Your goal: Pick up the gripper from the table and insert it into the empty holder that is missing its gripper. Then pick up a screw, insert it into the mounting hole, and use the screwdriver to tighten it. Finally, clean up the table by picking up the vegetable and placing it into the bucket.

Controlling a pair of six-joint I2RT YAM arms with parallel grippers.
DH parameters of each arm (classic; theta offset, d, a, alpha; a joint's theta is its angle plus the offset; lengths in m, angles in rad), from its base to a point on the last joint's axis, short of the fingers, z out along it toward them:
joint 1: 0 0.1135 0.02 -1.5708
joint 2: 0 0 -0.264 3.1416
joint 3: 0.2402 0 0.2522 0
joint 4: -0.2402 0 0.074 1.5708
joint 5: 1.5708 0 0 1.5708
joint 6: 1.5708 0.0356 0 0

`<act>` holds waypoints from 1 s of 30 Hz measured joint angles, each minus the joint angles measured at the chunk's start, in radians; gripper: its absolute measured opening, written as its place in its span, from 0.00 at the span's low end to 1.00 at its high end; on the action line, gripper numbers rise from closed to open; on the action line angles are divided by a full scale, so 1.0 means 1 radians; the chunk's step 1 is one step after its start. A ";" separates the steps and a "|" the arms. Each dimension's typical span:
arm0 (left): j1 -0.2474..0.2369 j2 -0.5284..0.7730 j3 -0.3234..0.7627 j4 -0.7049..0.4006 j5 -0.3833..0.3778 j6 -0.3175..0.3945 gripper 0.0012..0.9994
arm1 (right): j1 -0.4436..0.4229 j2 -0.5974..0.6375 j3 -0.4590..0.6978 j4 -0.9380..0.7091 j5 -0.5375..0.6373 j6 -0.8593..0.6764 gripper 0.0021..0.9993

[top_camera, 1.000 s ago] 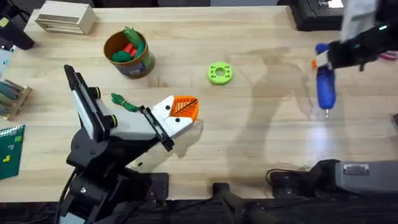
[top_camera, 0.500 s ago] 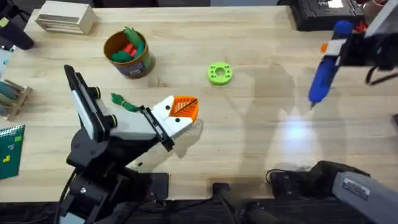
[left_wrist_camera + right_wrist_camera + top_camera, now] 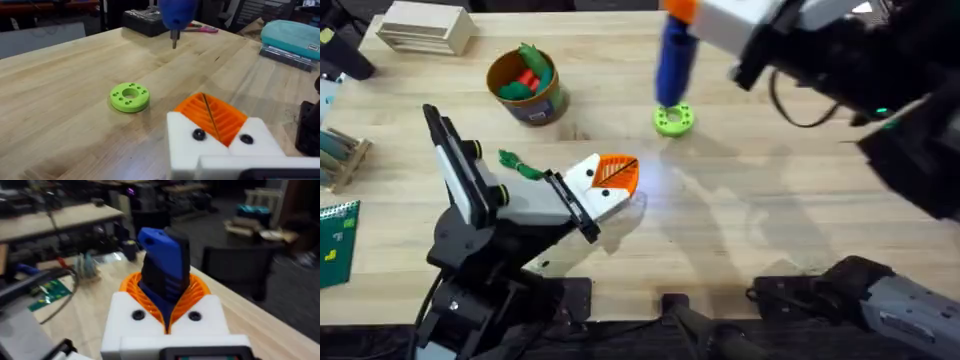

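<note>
Screwdriver: the blue screwdriver point(image 3: 674, 55) hangs in the air, bit pointing down, near but not directly over the green ring-shaped disc point(image 3: 673, 119); in the left wrist view its dark bit point(image 3: 174, 38) is clear of the table, above and beyond the disc point(image 3: 129, 96).
Right gripper: the right gripper point(image 3: 692, 22) is clamped on the screwdriver's upper body; in the right wrist view the blue body point(image 3: 163, 270) sits squeezed between the orange ribbed pads point(image 3: 193, 294) of the white fingers.
Left gripper: the left gripper point(image 3: 610, 185) lies low by the table, a short way from the disc toward the arms' bases and to the disc's left; its orange pads point(image 3: 212, 115) meet along a thin dark line with nothing between them, so it is pressed closed and empty.
Disc: flat on the table point(image 3: 740, 200), with small holes around its central opening.
Vegetable: the dark green leafy vegetable point(image 3: 520, 165) lies on the table well left of the disc, just beside the left arm's white link.
Bucket: the brown-gold bucket point(image 3: 527, 87) stands upright, left of the disc and slightly farther back, holding red and green toy vegetables.
Other: pink-handled scissors point(image 3: 202, 30) lie far behind the disc in the left wrist view.
</note>
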 joint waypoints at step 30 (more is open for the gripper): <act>0.000 0.000 0.000 0.000 0.000 0.000 0.01 | 0.322 0.176 0.000 0.282 -0.019 0.119 0.03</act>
